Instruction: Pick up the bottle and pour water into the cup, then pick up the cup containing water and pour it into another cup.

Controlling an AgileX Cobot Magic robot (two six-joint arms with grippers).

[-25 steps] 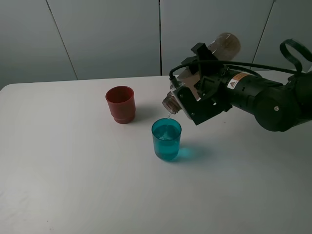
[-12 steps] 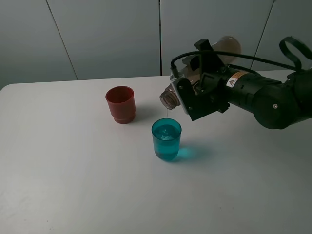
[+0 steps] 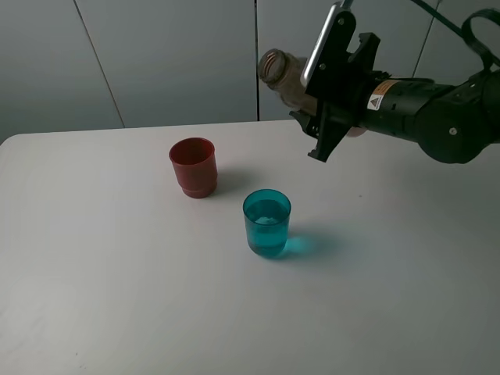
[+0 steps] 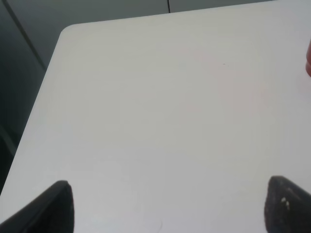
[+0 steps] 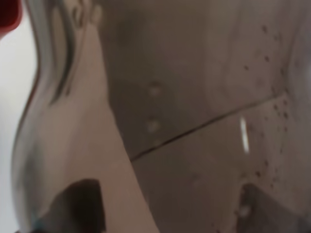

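A plain white table (image 3: 117, 297) with a matte, unmarked top and rounded corners fills most of the high view. The near part of its surface is bare. Near the middle of the table, a teal cup (image 3: 266, 223) is seen standing upright with water inside, and a soft blue-tinted shadow is cast on the white surface to its right. Further back and to the left, well apart from it, a red cup (image 3: 193, 167) is set upright on its narrower base.

Above the far part of the table, the bottle (image 3: 285, 74) is held in the air by the right gripper (image 3: 332, 86), whose jaws are clamped tight around its body. The bottle is tipped close to level, with its open neck pointed left and slightly upward, higher than both cups and not over either. In the right wrist view, the frame is almost filled by the bottle's smoky, droplet-flecked side (image 5: 194, 97).

In the left wrist view, the left gripper (image 4: 170, 208) is shown with its dark fingertips (image 4: 56, 208) spread wide over bare tabletop, and nothing is held between them.

Behind the table, the room is closed off by a pale grey wall (image 3: 172, 55) divided into panels by thin dark seams.
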